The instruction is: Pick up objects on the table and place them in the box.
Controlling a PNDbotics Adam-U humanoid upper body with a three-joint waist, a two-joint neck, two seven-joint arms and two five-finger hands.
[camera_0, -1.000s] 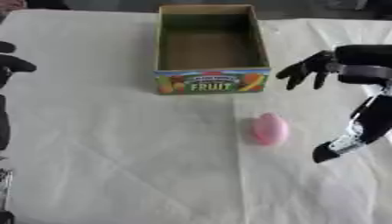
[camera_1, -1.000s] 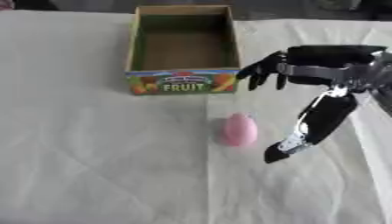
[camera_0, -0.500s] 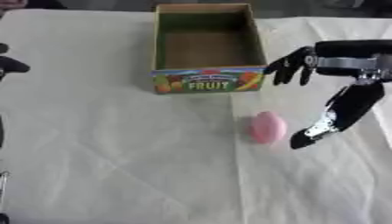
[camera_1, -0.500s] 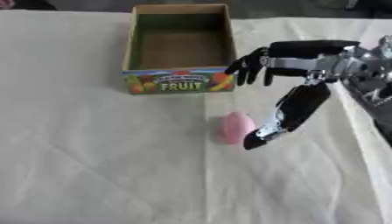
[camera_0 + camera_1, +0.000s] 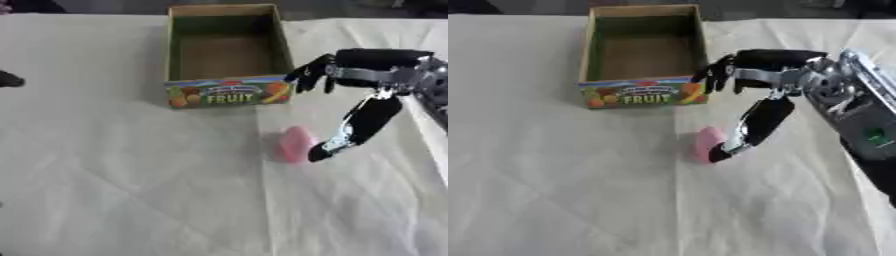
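Note:
A small pink rounded object (image 5: 294, 144) lies on the cream tablecloth, in front of the right corner of the box. The cardboard box (image 5: 229, 93), open on top and marked FRUIT on its front, holds nothing that I can see. My right hand (image 5: 372, 75) hovers open just right of the box's front corner, fingers spread toward the box and thumb (image 5: 350, 130) stretched down, its tip beside or touching the pink object's right side. Only a dark bit of my left hand (image 5: 9, 79) shows at the left edge.
The cream tablecloth (image 5: 131, 190) covers the whole table, with creases running across it. Dark shapes lie beyond the table's far edge. My right forearm (image 5: 859, 120) comes in from the right side.
My right hand has moved left toward the box and the pink object, and its thumb tip now reaches the object's right side. The object stays where it was.

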